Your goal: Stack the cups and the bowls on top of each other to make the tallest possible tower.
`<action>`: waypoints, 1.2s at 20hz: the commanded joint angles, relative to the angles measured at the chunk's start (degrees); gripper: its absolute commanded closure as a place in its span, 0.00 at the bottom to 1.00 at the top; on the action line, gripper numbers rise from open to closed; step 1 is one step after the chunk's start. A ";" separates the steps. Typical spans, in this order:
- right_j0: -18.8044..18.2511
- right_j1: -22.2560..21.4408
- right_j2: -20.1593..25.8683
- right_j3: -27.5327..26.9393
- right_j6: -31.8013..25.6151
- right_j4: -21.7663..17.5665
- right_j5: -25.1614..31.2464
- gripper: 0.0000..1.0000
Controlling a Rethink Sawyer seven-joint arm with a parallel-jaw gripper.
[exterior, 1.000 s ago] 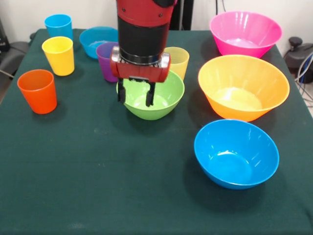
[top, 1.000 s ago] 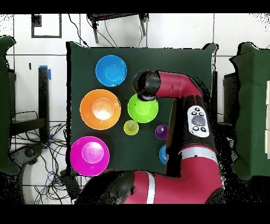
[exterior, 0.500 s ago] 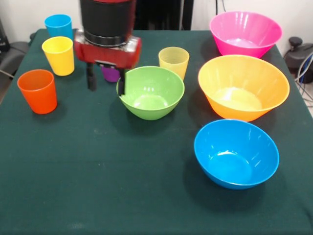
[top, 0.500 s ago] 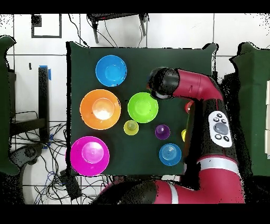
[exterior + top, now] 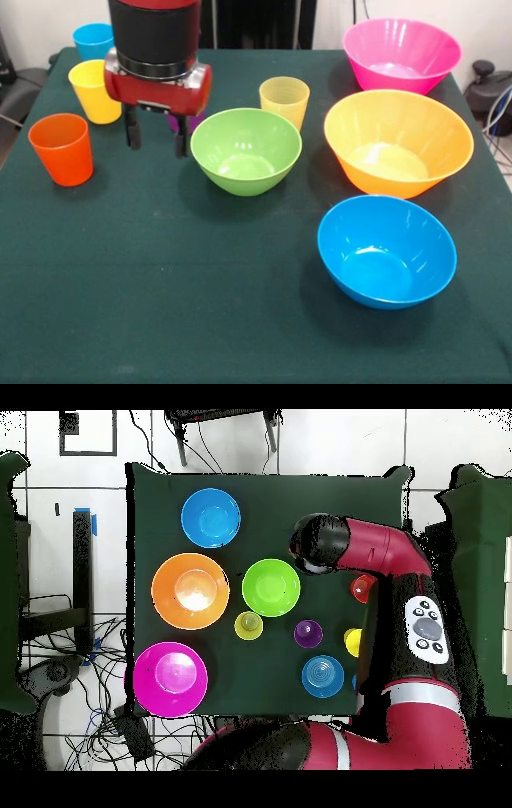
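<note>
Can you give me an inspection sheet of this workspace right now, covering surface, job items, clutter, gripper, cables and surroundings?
Surface: dark green cloth on the table, no spills seen.
Job's things: pink bowl, orange-yellow bowl, green bowl and blue bowl stand separate and upright. Orange cup, yellow cup, blue cup and pale yellow-green cup also stand apart. Purple cup and small blue bowl show clearly only from overhead. No tower started.
Clutter: nothing seen.
Gripper: gripper open and empty, fingers pointing down between the orange cup and green bowl.
Cables: loose cables on the floor beside the table.
Surroundings: tiled floor; no person seen.
</note>
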 commanded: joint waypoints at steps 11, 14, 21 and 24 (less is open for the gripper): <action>4.64 4.45 3.35 -2.85 -1.81 -4.02 -0.26 0.00; 4.95 5.01 3.14 -3.41 -1.91 -4.58 -1.11 0.00; 4.32 8.25 4.62 -4.02 -0.38 -2.98 -3.39 0.00; 3.13 8.71 5.16 -3.21 -1.62 -3.40 -5.39 0.00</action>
